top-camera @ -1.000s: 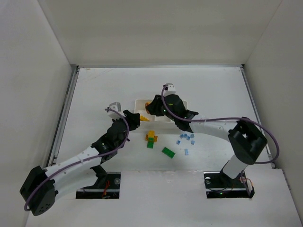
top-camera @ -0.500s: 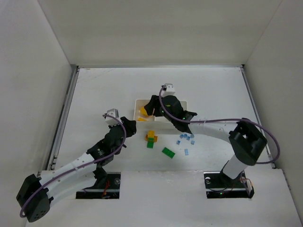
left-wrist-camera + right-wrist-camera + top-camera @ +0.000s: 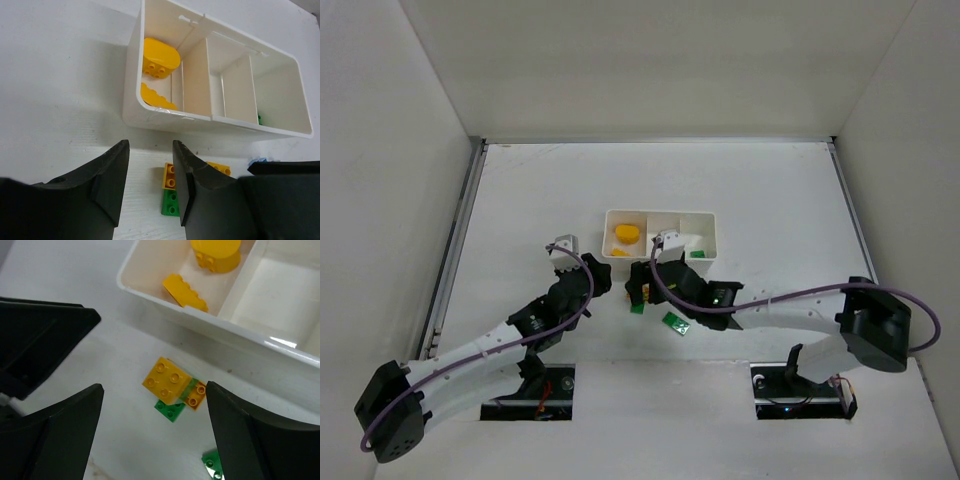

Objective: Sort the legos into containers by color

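The white three-compartment tray (image 3: 712, 232) holds two yellow pieces (image 3: 626, 233) in its left compartment (image 3: 160, 57) and a green piece (image 3: 698, 254) in its right one. In front of it lies a small stack: a yellow brick (image 3: 166, 380) on a green one (image 3: 170, 411), with a small orange brick (image 3: 195, 394) beside them. My right gripper (image 3: 155, 388) hangs wide open over this stack (image 3: 638, 290), empty. My left gripper (image 3: 149, 167) stands just left of the stack, jaws narrowly apart with nothing between them. A flat green brick (image 3: 675, 322) lies to the right.
The two grippers are close together in front of the tray; the left gripper's fingers (image 3: 40, 345) fill the left of the right wrist view. A second green brick (image 3: 215, 465) lies near the right finger. White walls enclose the table.
My right gripper opened wide, left a yellow piece in the tray's left compartment and drew back toward me over the stack. The left gripper shifted slightly nearer.
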